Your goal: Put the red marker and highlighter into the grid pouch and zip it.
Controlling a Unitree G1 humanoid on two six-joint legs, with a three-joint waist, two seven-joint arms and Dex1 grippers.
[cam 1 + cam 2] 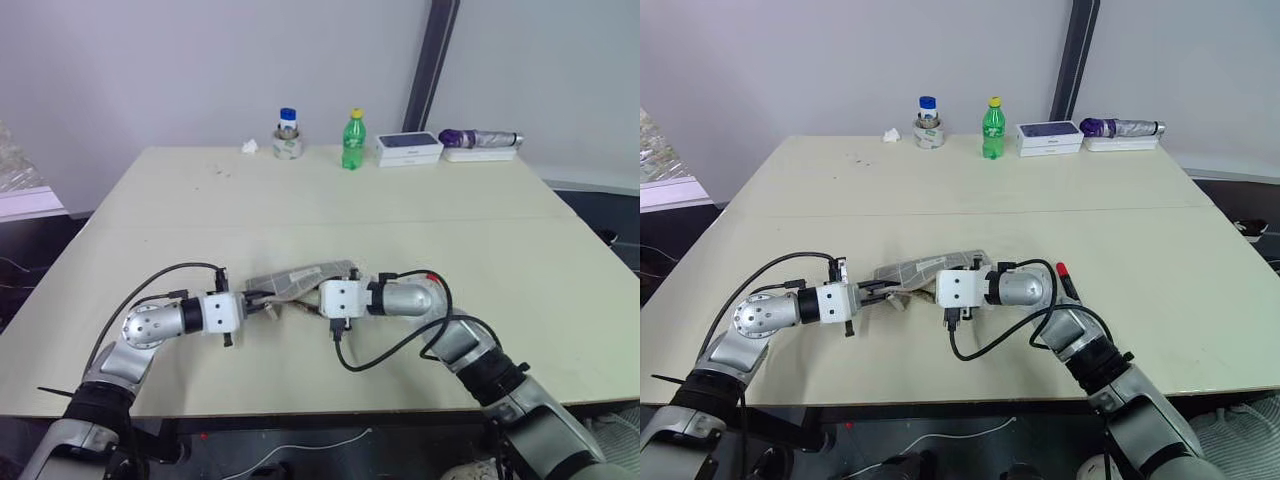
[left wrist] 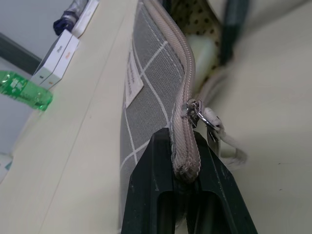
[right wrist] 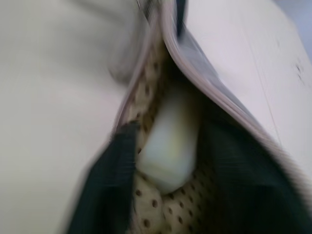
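Head views: grid pouch [image 1: 930,272] lies near the front edge of the table [image 1: 940,190], mouth toward the right arm. Left gripper [image 1: 883,288] is clamped on the pouch's left end. Right gripper [image 1: 928,288] is at the pouch's open end; cannot tell from here how its fingers stand. Red marker [image 1: 1066,279] lies on the table just right of the pouch, behind the right forearm, red cap showing. Well behind the pouch, along the far edge of the table: jar with a blue lid [image 1: 928,122], green bottle with yellow cap [image 1: 992,130], white box [image 1: 1050,138], folded umbrella [image 1: 1122,128] on a white tray.

Left wrist view: both black fingers [image 2: 146,190] are pressed together on the pouch's zip-end corner. Zip teeth run away from the grip; metal slider [image 2: 195,108] sits just past the fingers with a pale pull cord [image 2: 226,144] hanging beside it. White label [image 2: 132,83] on the grey grid side. Dotted lining shows farther along where the pouch is open.

Right wrist view: blurred. Fingers stand apart inside the pouch mouth, one dark finger [image 3: 105,185] against the tan dotted lining [image 3: 146,204]. Highlighter [image 3: 170,141] sits inside the pouch between the fingers, pale yellow; cannot tell if either finger touches it.
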